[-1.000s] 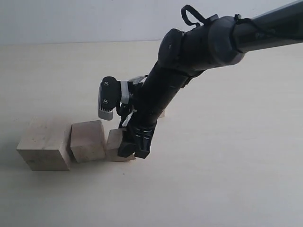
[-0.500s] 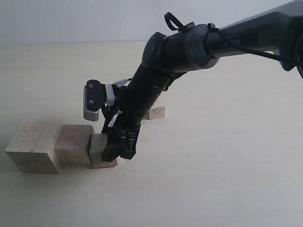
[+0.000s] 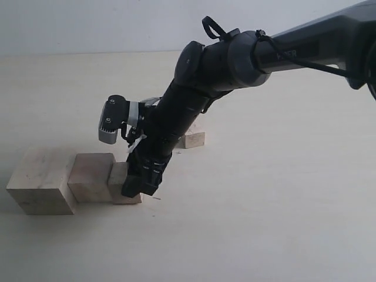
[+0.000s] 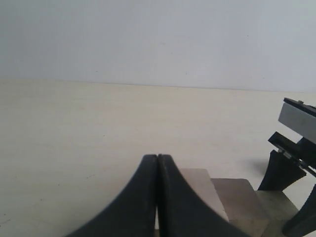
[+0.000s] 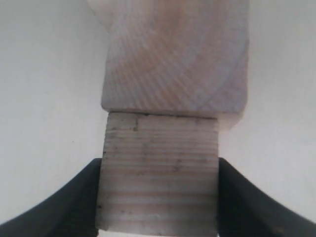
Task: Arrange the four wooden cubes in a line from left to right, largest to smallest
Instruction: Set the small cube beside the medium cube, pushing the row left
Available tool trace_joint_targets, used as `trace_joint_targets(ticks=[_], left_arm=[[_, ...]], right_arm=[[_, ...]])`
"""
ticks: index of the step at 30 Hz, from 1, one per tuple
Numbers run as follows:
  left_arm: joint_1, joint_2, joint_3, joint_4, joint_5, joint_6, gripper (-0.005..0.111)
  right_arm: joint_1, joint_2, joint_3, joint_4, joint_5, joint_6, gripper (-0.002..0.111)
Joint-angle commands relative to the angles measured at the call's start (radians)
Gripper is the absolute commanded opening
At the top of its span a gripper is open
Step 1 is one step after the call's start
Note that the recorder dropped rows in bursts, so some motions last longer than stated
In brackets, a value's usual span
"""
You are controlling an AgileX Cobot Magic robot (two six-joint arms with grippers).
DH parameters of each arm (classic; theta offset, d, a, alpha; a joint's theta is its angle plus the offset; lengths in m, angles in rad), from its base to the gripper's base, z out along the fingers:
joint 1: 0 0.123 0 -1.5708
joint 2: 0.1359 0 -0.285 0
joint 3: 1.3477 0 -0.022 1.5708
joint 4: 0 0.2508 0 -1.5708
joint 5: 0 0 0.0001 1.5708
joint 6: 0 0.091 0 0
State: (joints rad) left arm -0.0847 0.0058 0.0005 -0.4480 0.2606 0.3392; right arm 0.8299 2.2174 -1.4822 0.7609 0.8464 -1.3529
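Note:
Three wooden cubes form a row at the left of the exterior view: the largest cube (image 3: 38, 182), the second cube (image 3: 91, 176) and the third cube (image 3: 119, 183), each touching its neighbour. My right gripper (image 3: 140, 181) is shut on the third cube (image 5: 160, 173), one finger on each side, with the second cube (image 5: 175, 54) pressed against it just beyond. The smallest cube (image 3: 192, 140) lies alone behind the right arm. My left gripper (image 4: 157, 163) is shut and holds nothing; it is held well above the table. No left arm shows in the exterior view.
Pale tabletop (image 3: 264, 223) spreads to the right and front of the row. The right arm (image 3: 223, 64) slants down from the upper right across the middle. A pale wall (image 3: 88, 23) stands behind the table's far edge.
My right gripper has moved left and lower with the third cube in it. The second and largest cubes have slid left with it, and the third cube now sits against the second.

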Motion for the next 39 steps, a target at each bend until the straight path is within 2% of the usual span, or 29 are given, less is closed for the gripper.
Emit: trace_joint_targets(ticks=[1,4,10,23,29,34,37,39], left_arm=[[0.001,-0.006,-0.001,-0.002,-0.004,-0.004,0.0],[0.001,-0.006,-0.001,-0.002,-0.004,-0.004,0.0],[0.001,-0.006,-0.001,-0.002,-0.004,-0.004,0.0],[0.001,-0.006,-0.001,-0.002,-0.004,-0.004,0.0],[0.001,-0.006,-0.001,-0.002,-0.004,-0.004,0.0],[0.001,-0.006,-0.001,-0.002,-0.004,-0.004,0.0],[0.001,-0.006,-0.001,-0.002,-0.004,-0.004,0.0],[0.001,-0.006,-0.001,-0.002,-0.004,-0.004,0.0]], right_arm=[[0.004,0.018,0.0,-0.028,-0.045,0.034,0.0],[0.013,0.018,0.0,-0.031,-0.065,0.026,0.004],[0.037,0.018,0.0,-0.047,-0.117,0.028,0.02],[0.042,0.018,0.0,-0.073,-0.124,0.028,0.058],[0.042,0.003,0.0,-0.054,-0.15,0.059,0.081],[0.04,-0.117,-0.001,-0.084,-0.187,0.166,0.093],[0.025,-0.238,-0.002,-0.238,-0.188,0.299,0.093],[-0.002,-0.322,-0.002,-0.375,-0.193,0.464,0.093]])
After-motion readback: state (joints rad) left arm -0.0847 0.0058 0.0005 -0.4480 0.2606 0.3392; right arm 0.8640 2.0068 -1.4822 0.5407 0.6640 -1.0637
